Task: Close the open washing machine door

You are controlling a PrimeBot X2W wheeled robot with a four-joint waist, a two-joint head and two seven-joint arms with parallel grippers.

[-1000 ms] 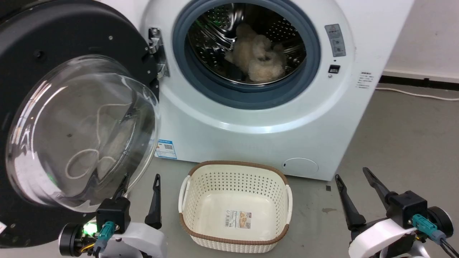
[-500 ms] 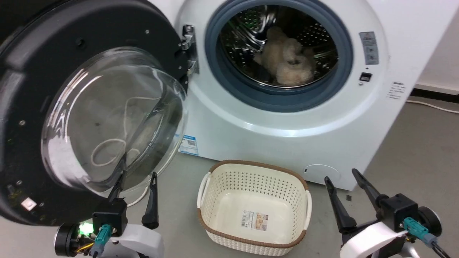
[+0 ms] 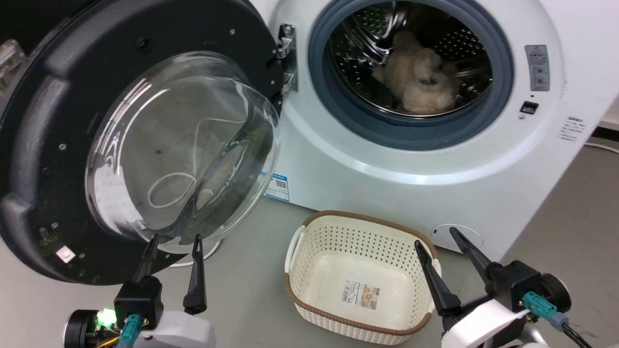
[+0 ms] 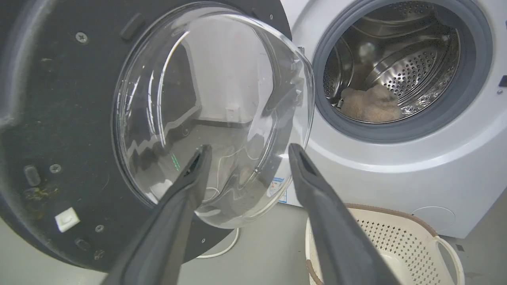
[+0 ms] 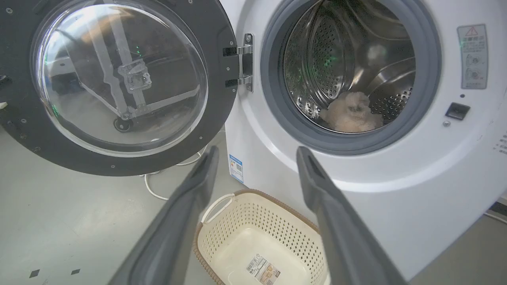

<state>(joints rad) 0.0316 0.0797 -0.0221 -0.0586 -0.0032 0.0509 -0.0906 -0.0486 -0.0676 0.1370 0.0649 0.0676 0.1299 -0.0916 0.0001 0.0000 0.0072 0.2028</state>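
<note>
your left gripper (image 3: 175, 238), spread and empty, points at the wide-open door (image 3: 48, 121). your right gripper (image 3: 436, 237) gapes too.

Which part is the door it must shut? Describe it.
Find the big white washing machine. Hinged at the left of its drum opening, swung wide open, hangs the washing machine door: a round black disc with a bulging clear glass bowl, unlike the grey-ringed opening itself.

The left gripper (image 3: 175, 238) sits low, its two dark fingers (image 3: 195, 275) parted, nearly parallel and empty. The right gripper (image 3: 436, 237) is spread just as wide, its fingers slanting up and leftward from its white wrist housing (image 3: 483, 324), also empty.
</note>
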